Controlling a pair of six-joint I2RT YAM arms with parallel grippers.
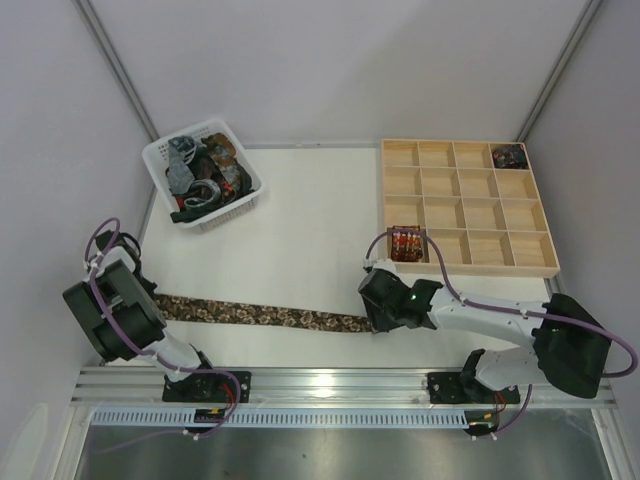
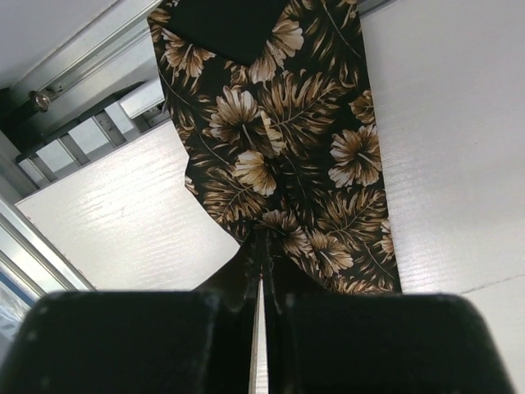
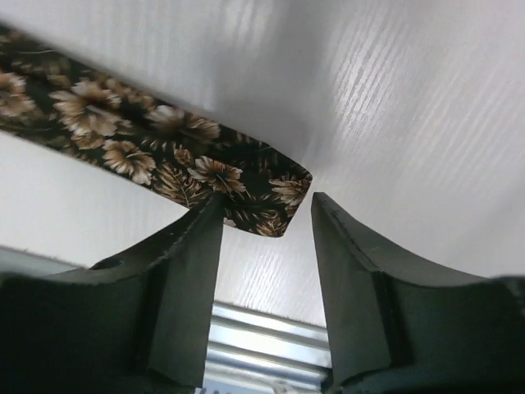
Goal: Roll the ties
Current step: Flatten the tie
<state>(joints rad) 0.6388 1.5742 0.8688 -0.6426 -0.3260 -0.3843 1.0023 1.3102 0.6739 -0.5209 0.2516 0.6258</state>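
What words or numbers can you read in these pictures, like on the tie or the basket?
None: no word, number or sign can be read in any view.
The flowery tie shows only tan leaves and flowers, no label.
The white basket and the wooden tray are plain.
The piled ties in the basket are too small to tell whether any bears a label.

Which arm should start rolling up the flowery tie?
Probably the right. The right claw is open around the blunt end of the tie, ready to pinch and roll. The left claw is shut on the other end, holding it.
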